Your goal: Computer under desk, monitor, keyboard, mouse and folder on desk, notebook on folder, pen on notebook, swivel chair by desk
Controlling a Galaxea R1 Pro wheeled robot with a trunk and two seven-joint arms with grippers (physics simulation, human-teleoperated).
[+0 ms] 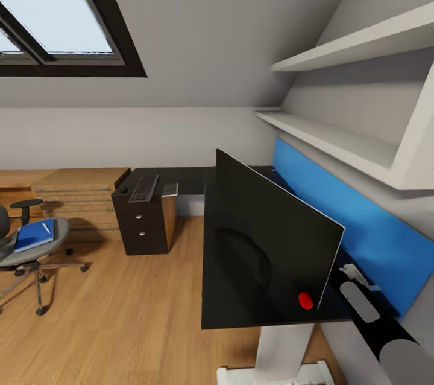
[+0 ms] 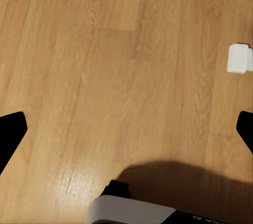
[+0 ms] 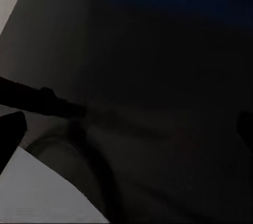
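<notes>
The head view covers an attic bedroom with sloped grey walls, a dark-framed skylight [image 1: 57, 11] and a light wooden floor [image 1: 132, 318].

The long matt black L-shaped surface [image 1: 190, 180] runs along the back wall and turns toward the camera. On its near section stands the wide black flat monitor [image 1: 265, 240], tilted, with a red dot at its lower corner. Its round ring foot is faintly visible on the surface in front of it. A blue panel [image 1: 361, 216] lines the wall behind it, below two white wall shelves [image 1: 337, 137].

The slim black keyboard [image 1: 143, 187] lies on the far section of the surface, above the black drawer unit with round silver knobs [image 1: 141, 225].

The grey upholstered swivel chair [image 1: 27, 246] stands on the floor, well apart from the surface. The flat bright blue folder [image 1: 35, 235] lies on its seat, and the thin whitish pen [image 1: 46, 227] rests on top of the folder.

Left gripper [image 2: 126, 129]: its dark fingertips stand wide apart over bare floor, holding nothing.

Right gripper [image 3: 126, 129]: its fingertips are spread, with nothing visibly between them, close to a dark surface.
</notes>
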